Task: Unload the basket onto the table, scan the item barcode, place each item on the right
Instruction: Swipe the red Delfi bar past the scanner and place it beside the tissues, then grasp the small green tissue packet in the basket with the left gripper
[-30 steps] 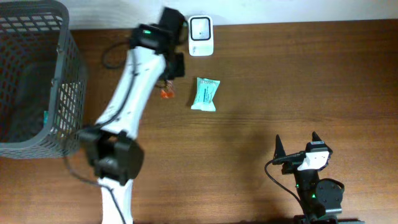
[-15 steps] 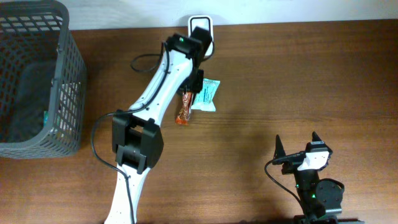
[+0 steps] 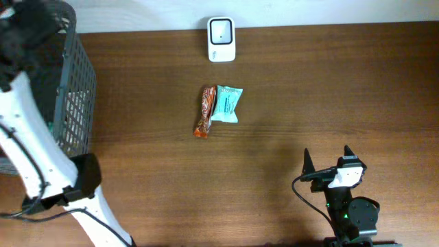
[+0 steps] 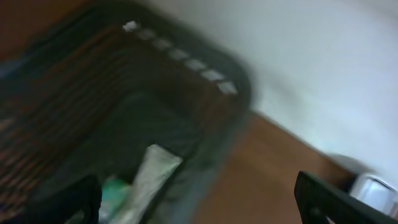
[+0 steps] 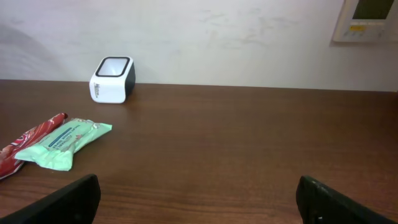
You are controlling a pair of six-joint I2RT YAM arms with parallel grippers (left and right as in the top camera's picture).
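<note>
Basket [image 3: 75,89] first: you have it at the far left corner of the table [image 3: 343,82]. Your left gripper [image 4: 209,200] hangs over it, fingers spread wide with nothing between them. That wrist view is blurred, but you can make out a pale wrapper [image 4: 152,174] lying inside the basket. Moving right, the snack bar [image 3: 204,111] lies out on the open table, nearer the far edge than the near one. It touches the left side of a mint-green packet [image 3: 226,103]. Beyond them the scanner [image 3: 221,39] stands at the far edge, its window facing up, apart from both. Toward the near right corner your right gripper [image 3: 328,154] rests with fingers wide, holding nothing, well apart from the items.
</note>
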